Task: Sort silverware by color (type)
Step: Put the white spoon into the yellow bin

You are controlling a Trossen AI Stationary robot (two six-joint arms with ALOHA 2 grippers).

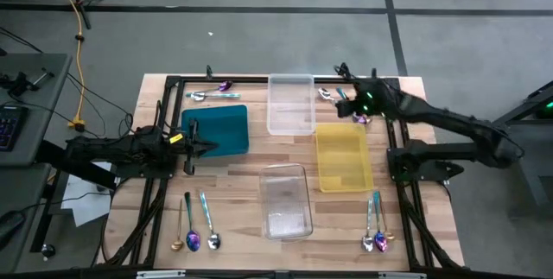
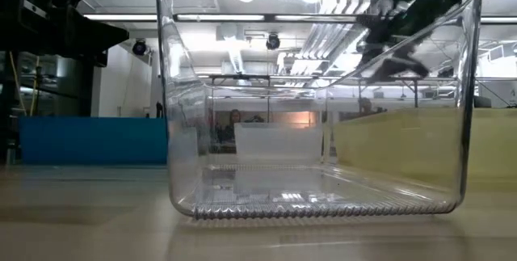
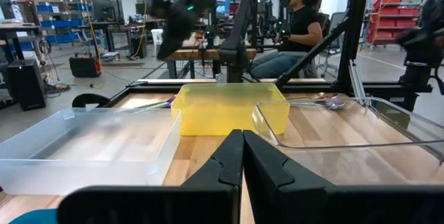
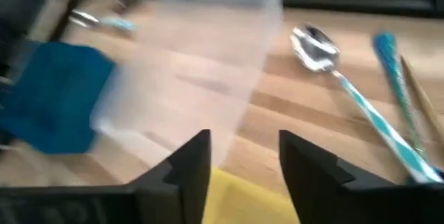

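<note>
We see four trays on the wooden table [image 1: 242,171]: a teal plastic tray [image 1: 216,129], a frosted clear tray [image 1: 290,104], a yellow plastic tray [image 1: 343,157] and a clear plastic tray [image 1: 286,199]; all look empty. Our right gripper [image 4: 244,161] hovers open and empty beside the yellow tray's far end, near a teal-handled silver spoon [image 4: 347,85]. Our left gripper [image 3: 243,156], fingers closed on nothing, hovers above the teal tray. The remaining thin metal spoons lie in clusters near the table's corners [image 1: 197,227].
</note>
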